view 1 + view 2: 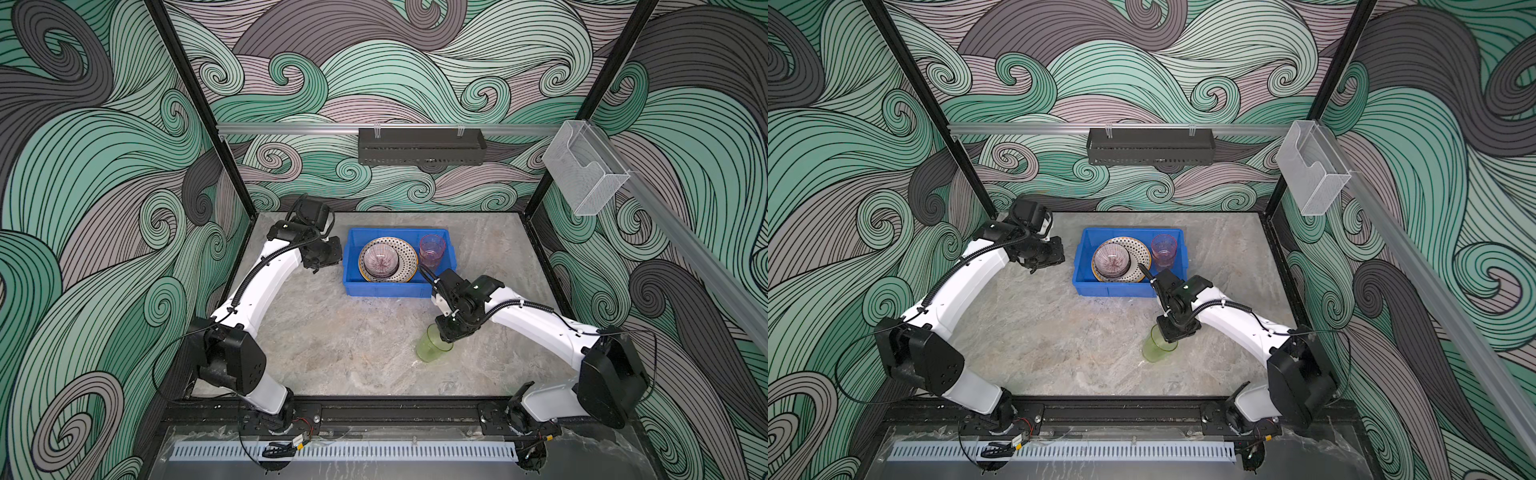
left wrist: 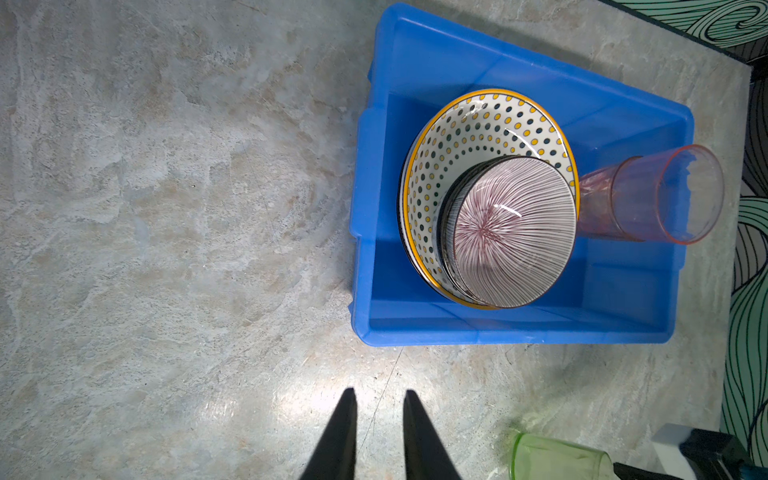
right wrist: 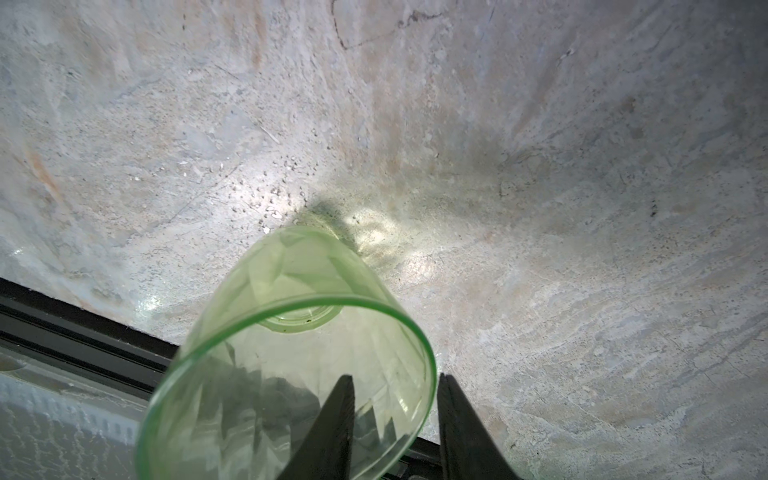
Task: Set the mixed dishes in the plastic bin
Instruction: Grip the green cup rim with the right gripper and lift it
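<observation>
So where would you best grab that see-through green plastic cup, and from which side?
Its thin rim wall, coming from above. The translucent green plastic cup looks to stand mouth-up on the grey stone-look table, so one finger can drop inside and one outside, pinching the wall. The right gripper is placed just so, on the rim's side nearest its arm.
</observation>
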`<state>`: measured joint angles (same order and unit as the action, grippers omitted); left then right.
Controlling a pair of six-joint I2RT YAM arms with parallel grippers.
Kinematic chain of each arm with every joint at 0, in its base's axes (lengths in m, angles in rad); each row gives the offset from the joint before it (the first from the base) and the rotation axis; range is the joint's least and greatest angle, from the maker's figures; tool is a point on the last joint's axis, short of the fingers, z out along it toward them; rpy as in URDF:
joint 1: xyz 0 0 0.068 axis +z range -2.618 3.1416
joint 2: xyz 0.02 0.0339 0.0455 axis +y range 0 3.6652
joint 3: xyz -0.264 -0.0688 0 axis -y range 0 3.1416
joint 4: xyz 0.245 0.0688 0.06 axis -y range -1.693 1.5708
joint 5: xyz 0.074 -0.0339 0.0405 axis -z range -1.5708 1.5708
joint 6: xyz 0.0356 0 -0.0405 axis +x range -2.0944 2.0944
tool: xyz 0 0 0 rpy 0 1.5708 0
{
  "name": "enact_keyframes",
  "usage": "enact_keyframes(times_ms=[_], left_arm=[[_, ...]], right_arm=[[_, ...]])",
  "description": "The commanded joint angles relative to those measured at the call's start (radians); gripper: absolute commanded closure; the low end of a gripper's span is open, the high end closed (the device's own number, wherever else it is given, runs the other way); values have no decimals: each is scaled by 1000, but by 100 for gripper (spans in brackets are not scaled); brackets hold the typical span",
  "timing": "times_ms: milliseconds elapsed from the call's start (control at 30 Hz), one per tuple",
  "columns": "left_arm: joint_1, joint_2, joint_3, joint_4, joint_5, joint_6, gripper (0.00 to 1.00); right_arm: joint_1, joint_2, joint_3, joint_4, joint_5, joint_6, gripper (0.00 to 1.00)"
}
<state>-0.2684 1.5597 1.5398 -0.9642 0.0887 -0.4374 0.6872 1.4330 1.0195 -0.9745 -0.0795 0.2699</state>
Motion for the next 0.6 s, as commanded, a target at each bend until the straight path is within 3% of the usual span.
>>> enact_keyframes(times_ms=[0,567], left_arm=[[10,-13,-5,5,-3,-9,76],[9,-27,-15,1,-14,-10,76]], right_arm=[[5,-8,4,-2,9,15,64],[12,33,8,49,-41,48,64]])
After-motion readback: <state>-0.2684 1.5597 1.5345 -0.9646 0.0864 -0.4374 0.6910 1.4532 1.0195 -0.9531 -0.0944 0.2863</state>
